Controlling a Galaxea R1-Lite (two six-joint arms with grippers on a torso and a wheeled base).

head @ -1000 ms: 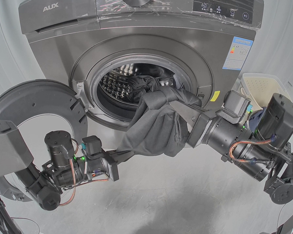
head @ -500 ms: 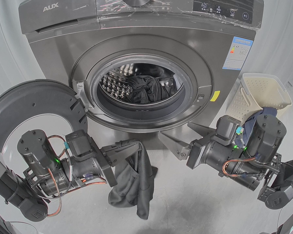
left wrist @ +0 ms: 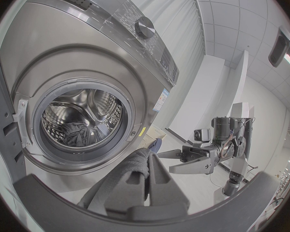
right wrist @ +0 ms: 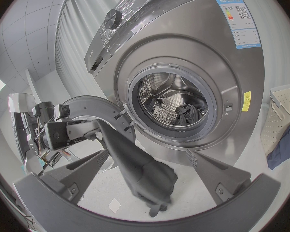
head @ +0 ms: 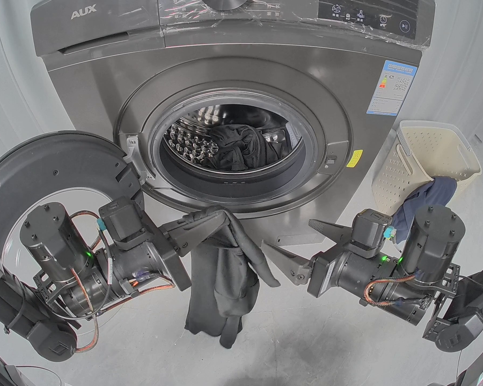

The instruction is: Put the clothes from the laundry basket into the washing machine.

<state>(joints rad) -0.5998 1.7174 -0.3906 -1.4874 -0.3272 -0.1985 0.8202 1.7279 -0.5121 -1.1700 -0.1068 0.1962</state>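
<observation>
**Up comes the dark garment, now in the left arm's care**

Up goes the left gripper [head: 212,220]! Half a second ago its dark garment [head: 220,274] was sagging low toward the floor. Now the cloth is hoisted just under the lip of the washing machine [head: 284,65], below the open porthole and not yet inside. The jaws are clamped on the top fold and the rest hangs straight down. 1 second ago the right gripper [head: 287,234] had this same piece up at the opening. Now it sits lower, to the right, jaws spread wide and empty. By my read the handover is done and the right gripper's move in to the hanging cloth comes next, still outside the drum, where 1 black bundle [head: 239,146] already lies.

Harder to call: cloth drapes over the left fingertips, so how deep the bite goes is anyone's guess. I cannot tell whether the hem clears the floor. A blue garment [head: 429,197] hangs over the rim of the laundry basket [head: 392,172], and the basket's bottom is out of sight.
</observation>
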